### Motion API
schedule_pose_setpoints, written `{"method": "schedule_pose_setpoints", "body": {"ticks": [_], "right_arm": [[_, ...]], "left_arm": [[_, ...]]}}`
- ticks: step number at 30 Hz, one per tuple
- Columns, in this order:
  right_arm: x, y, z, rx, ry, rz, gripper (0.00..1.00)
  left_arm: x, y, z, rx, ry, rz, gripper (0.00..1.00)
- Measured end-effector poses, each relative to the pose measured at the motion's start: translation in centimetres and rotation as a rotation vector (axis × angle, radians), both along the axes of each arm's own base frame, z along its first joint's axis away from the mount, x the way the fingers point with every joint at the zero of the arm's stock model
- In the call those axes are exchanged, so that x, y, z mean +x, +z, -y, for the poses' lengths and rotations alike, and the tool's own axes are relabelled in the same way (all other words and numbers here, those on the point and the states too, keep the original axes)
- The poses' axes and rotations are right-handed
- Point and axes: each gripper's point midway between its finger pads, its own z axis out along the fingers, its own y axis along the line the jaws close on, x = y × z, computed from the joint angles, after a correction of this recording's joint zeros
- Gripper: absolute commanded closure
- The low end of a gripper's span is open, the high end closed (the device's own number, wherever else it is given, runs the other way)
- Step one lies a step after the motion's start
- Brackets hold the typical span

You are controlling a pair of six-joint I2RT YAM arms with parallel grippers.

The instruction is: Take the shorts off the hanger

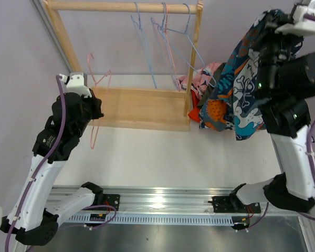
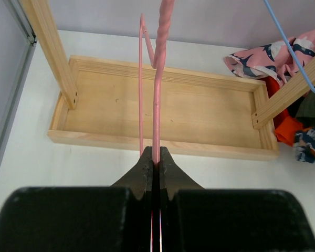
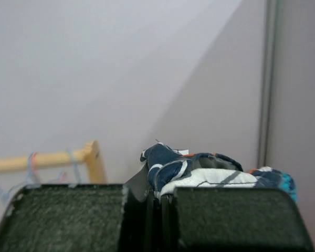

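My right gripper [image 1: 273, 23] is shut on the cartoon-print shorts [image 1: 241, 79] and holds them high at the right, the cloth hanging down over the pile; in the right wrist view the cloth [image 3: 199, 170] bunches over the closed jaws of my right gripper [image 3: 158, 191]. My left gripper [image 2: 155, 156] is shut on a pink hanger [image 2: 157, 84], seen empty beside the rack's left post in the top view [image 1: 97, 84]. Pink patterned shorts [image 1: 202, 76], orange shorts [image 1: 212, 113] and a bit of olive shorts [image 2: 311, 105] lie heaped right of the rack. Navy shorts are hidden.
A wooden rack [image 1: 142, 107] with a tray base and top rail [image 1: 121, 6] stands at the back. Blue and pink empty hangers [image 1: 165, 42] hang from the rail. A metal rail [image 1: 157, 202] runs along the near edge.
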Motion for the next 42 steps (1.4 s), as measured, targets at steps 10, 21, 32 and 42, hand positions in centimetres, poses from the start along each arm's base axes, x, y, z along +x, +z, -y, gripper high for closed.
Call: {"method": "schedule_pose_setpoints", "body": {"ticks": [10,21,32,42], "right_arm": [[14.0,-2.0,7.1,-0.021,-0.200,-0.025,1.00],[24.2,-6.6,14.3,0.055,-0.274,-0.008,1.00],[27.3,-35.2,11.1,0.200,-0.097,-0.462,0.01],[17.2,-40.5,9.1,0.346,0.040,-0.496,0.01]], "left_arm": [[1.2,-1.0,1.4,-0.013,-0.048,-0.008,1.00],[2.0,-2.4,2.3,-0.013,-0.075,-0.031,1.00],[5.5,1.0,3.1,0.009,-0.049,0.004,1.00],[10.4,11.0,4.2,-0.009,-0.031,0.180,1.00]]}}
